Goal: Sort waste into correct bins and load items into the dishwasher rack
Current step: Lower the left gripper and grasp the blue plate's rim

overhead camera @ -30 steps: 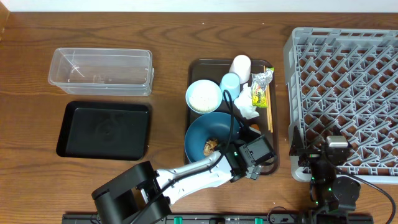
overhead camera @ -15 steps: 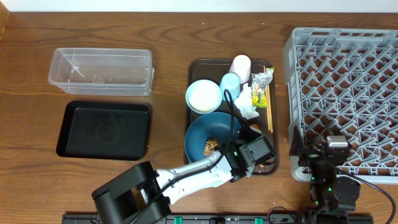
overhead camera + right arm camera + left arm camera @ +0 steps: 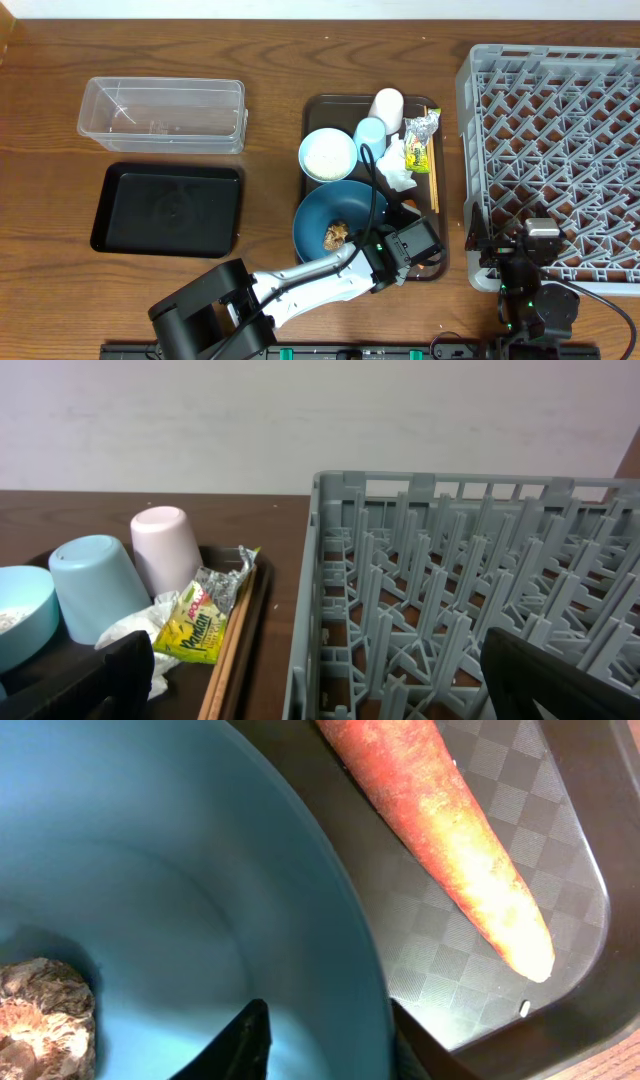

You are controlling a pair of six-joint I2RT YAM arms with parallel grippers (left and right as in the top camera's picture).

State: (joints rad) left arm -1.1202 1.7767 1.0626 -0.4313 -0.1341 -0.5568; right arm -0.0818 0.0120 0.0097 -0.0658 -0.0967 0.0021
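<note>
The large dark-blue plate (image 3: 328, 212) lies on the brown serving tray (image 3: 318, 105) with a brown food lump (image 3: 336, 236) in it. My left gripper (image 3: 388, 232) is closing on the plate's right rim (image 3: 350, 950), one finger (image 3: 245, 1040) inside the plate and the other outside. The lump (image 3: 40, 1020) sits at the lower left of the left wrist view. An orange carrot (image 3: 440, 820) lies on the tray just beyond the rim. My right gripper (image 3: 540, 235) stands open at the near left corner of the grey dishwasher rack (image 3: 560, 150), holding nothing.
Behind the plate on the tray are a light-blue bowl with rice (image 3: 327, 154), a light-blue cup (image 3: 369, 133), a white cup (image 3: 388, 106), tissue (image 3: 396, 170), a green-yellow wrapper (image 3: 420, 128) and chopsticks (image 3: 433, 170). A clear tub (image 3: 163, 113) and a black tray (image 3: 167, 209) sit at the left.
My left gripper's fingers have partly closed from wide open around the plate's rim, and the plate has shifted slightly left. The right arm has not moved.
</note>
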